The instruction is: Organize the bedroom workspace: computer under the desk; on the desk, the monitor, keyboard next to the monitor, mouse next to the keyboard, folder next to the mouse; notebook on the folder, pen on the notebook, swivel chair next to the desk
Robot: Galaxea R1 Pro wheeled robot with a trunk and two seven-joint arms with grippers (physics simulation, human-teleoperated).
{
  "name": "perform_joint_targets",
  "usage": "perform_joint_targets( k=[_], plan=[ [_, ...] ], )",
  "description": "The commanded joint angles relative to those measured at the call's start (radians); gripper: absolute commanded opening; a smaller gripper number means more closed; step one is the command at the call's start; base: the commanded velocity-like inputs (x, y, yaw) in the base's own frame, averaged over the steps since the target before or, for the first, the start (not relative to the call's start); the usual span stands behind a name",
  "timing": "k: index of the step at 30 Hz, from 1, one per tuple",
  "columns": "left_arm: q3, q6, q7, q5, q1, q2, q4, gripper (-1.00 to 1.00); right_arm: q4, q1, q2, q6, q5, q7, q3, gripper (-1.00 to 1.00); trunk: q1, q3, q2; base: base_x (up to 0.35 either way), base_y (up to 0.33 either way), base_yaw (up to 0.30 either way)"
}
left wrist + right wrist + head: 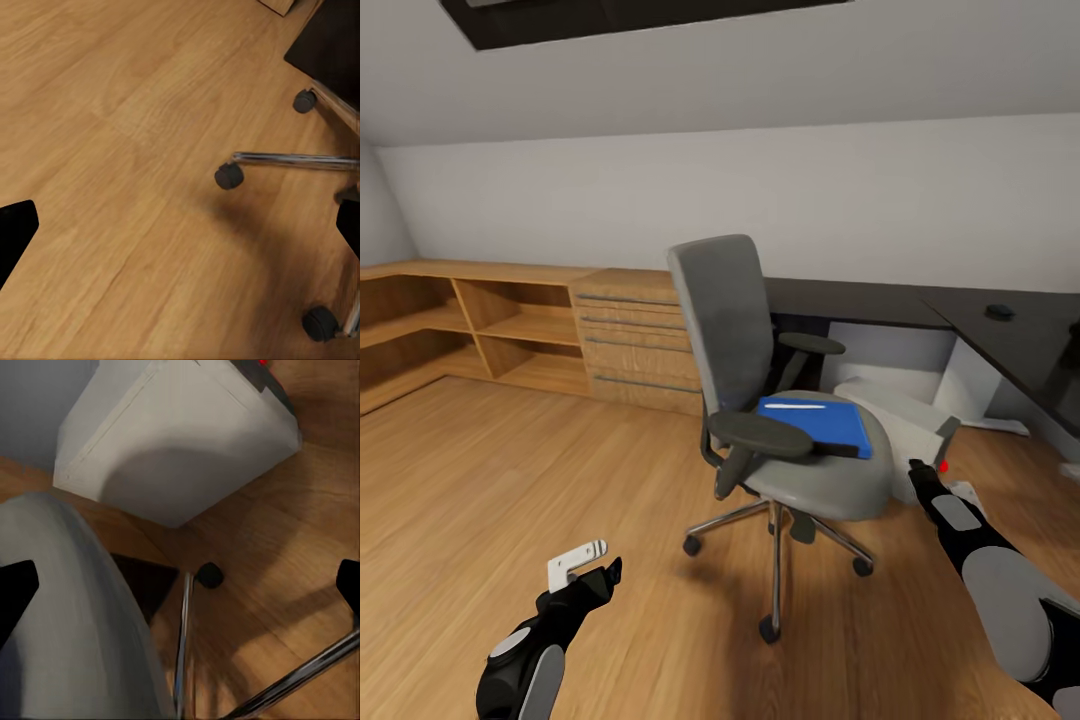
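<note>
Beside the swivel chair (780,400), both pincers (595,565) (922,478) apparently open; bare floor (510,480) leftward.

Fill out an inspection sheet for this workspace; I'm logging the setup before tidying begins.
Surface: black desk at the wall, small dark object on it.
Job's things: blue folder on the swivel chair seat, white pen on top; computer tipped on the floor beside the chair.
Clutter: nothing seen.
Grippers: left gripper open, empty, low over the floor; right gripper near the seat edge, state unclear.
Cables: nothing seen.
Surroundings: wood floor, light-wood cabinets.
</note>
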Motion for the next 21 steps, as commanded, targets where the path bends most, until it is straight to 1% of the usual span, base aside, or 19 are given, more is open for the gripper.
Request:
perform_joint_targets(
  k=[1, 5, 12, 21],
  plan=[
    [0.001, 0.004, 0.007, 0.011, 0.000, 0.000, -0.002, 1.00, 0.000, -0.001, 0.000, -0.002, -0.010, -0.003, 0.002, 1.00, 0.000, -0.001, 0.000, 0.000, 0.000, -0.246],
    [0.001, 0.004, 0.007, 0.010, 0.000, 0.000, -0.002, 1.00, 0.000, -0.001, 0.000, -0.002, -0.010, -0.003, 0.002, 1.00, 0.000, -0.001, 0.000, 0.000, 0.000, -0.154],
    [0.001, 0.002, 0.007, 0.009, 0.000, 0.000, -0.002, 1.00, 0.000, -0.001, 0.000, -0.002, -0.010, -0.003, 0.002, 1.00, 0.000, -0.001, 0.000, 0.018, 0.000, -0.043],
    [0.001, 0.002, 0.007, 0.009, 0.000, 0.000, -0.002, 1.00, 0.000, -0.001, 0.000, -0.003, -0.010, -0.003, 0.002, 1.00, 0.000, -0.001, 0.000, 0.177, 0.000, -0.006]
  ],
)
